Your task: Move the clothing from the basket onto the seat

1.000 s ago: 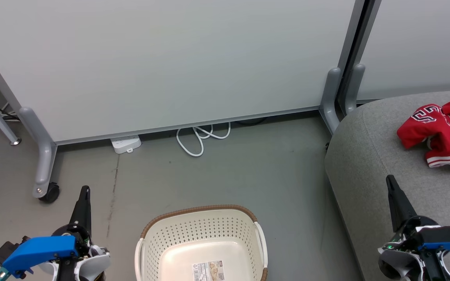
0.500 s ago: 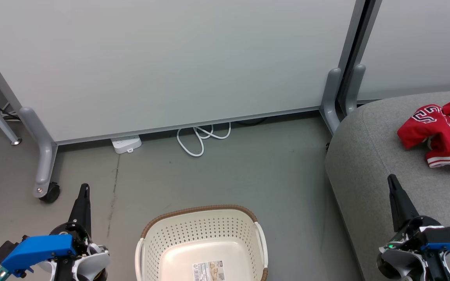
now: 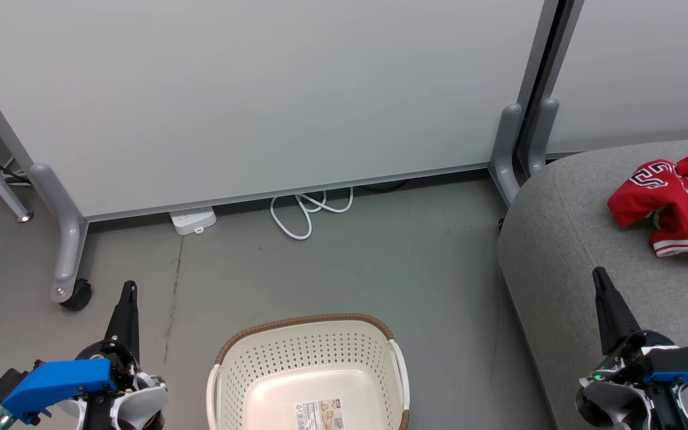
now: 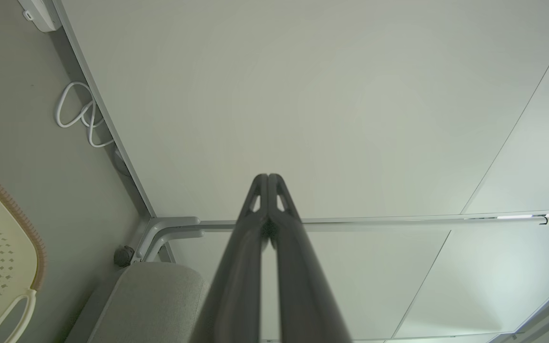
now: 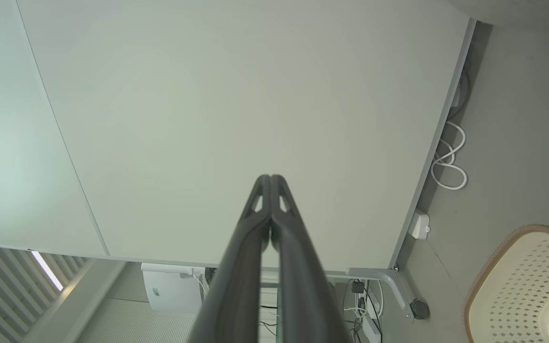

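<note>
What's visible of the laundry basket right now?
The cream-white perforated plastic laundry basket stands upright on the grey floor, apart from the grey fabric sofa on its right. A brown woven-look rim caps its far edge; white loop handles sit on both sides. Its smooth bottom holds nothing but a paper label. Its near end is cut off by the picture's edge. Nothing else touches it.

Even soft light, sharp; wrist views fisheye-warped
</note>
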